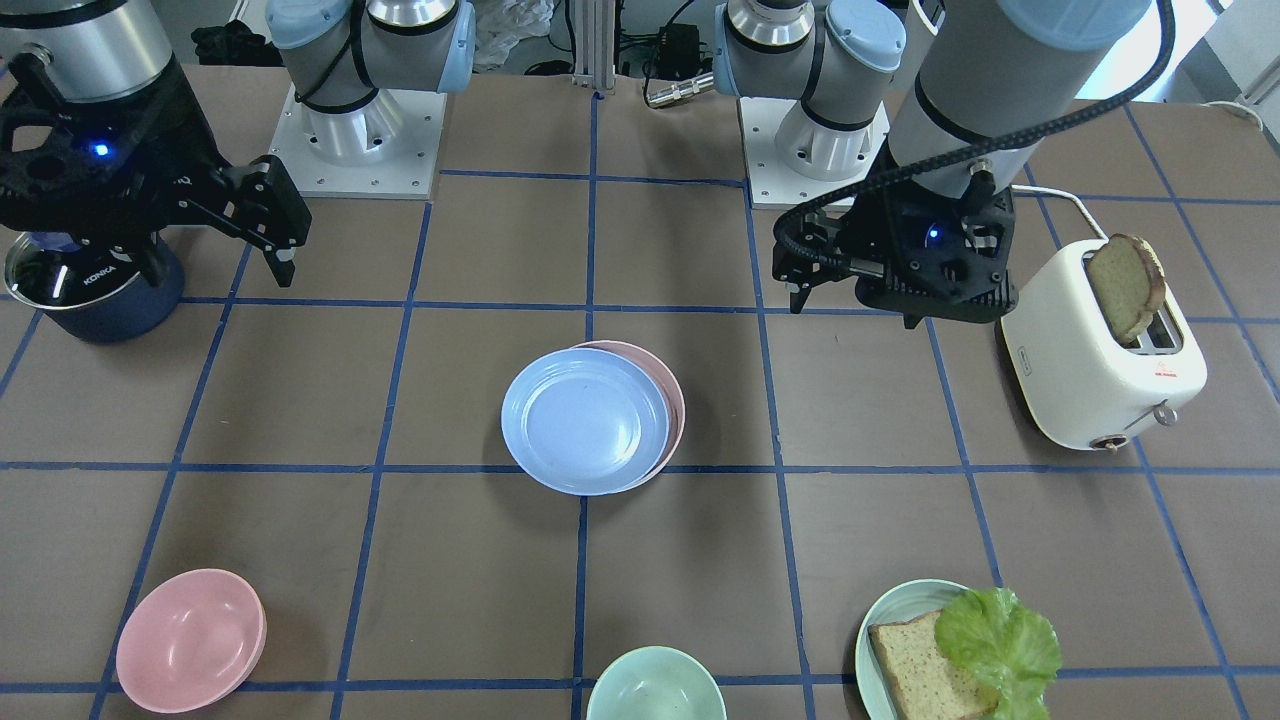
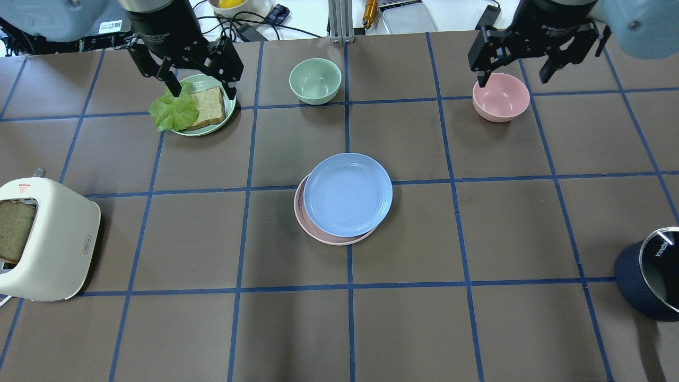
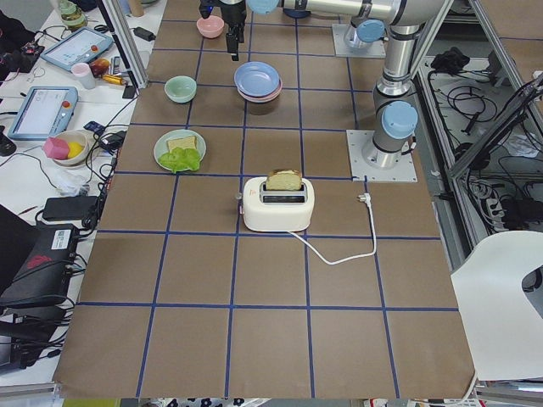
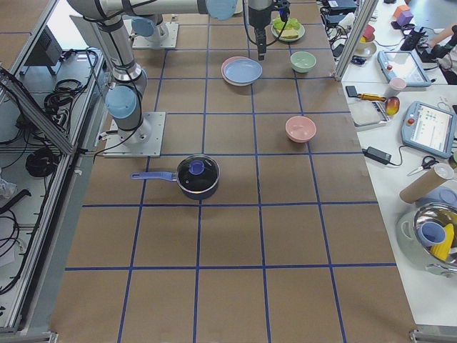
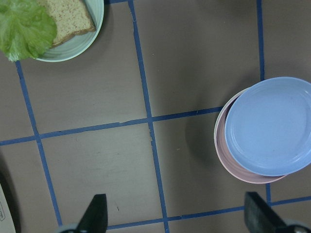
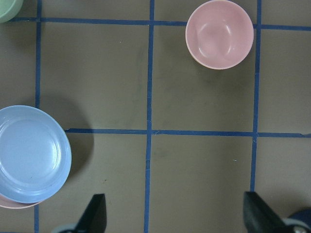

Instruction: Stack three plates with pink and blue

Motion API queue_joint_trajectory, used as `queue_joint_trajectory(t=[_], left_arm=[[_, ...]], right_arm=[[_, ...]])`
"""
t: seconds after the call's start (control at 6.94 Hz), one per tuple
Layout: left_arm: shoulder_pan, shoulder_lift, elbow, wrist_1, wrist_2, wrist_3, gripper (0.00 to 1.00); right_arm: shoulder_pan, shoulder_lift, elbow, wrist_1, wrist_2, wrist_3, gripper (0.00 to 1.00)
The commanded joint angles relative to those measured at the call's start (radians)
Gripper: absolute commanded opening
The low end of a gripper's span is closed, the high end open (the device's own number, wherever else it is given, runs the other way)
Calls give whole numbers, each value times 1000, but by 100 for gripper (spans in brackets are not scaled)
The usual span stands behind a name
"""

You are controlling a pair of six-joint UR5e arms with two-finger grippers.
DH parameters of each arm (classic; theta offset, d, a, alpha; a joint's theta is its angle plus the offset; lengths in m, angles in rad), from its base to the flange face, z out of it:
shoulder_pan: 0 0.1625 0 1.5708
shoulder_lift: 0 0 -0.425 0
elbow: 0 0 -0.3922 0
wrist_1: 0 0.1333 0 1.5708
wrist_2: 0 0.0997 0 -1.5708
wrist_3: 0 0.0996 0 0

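A light blue plate (image 2: 347,193) lies on a pale pink plate (image 2: 318,233) at the table's middle, shifted a little so the pink rim shows on one side. The pair also shows in the front view (image 1: 585,420), the left wrist view (image 5: 269,126) and the right wrist view (image 6: 31,153). No cream-white plate shows in any view. My left gripper (image 2: 200,85) is open and empty, raised above bare table between the toaster and the stacked plates. My right gripper (image 2: 513,78) is open and empty, raised above bare table between the stacked plates and the pot. Both are far from the stack.
A pale teal plate (image 2: 231,109) with bread and lettuce, a green bowl (image 2: 315,80) and a pink bowl (image 2: 501,96) stand along the far side. A white toaster (image 2: 48,239) with bread is at the left, a dark blue pot (image 2: 650,273) at the right.
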Motion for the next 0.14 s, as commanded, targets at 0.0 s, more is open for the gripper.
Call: queue_joint_trajectory(t=[0.0], left_arm=[[0, 57, -40, 6, 0, -1, 100]], right_arm=[[-8, 0, 5, -5, 54, -20, 100]])
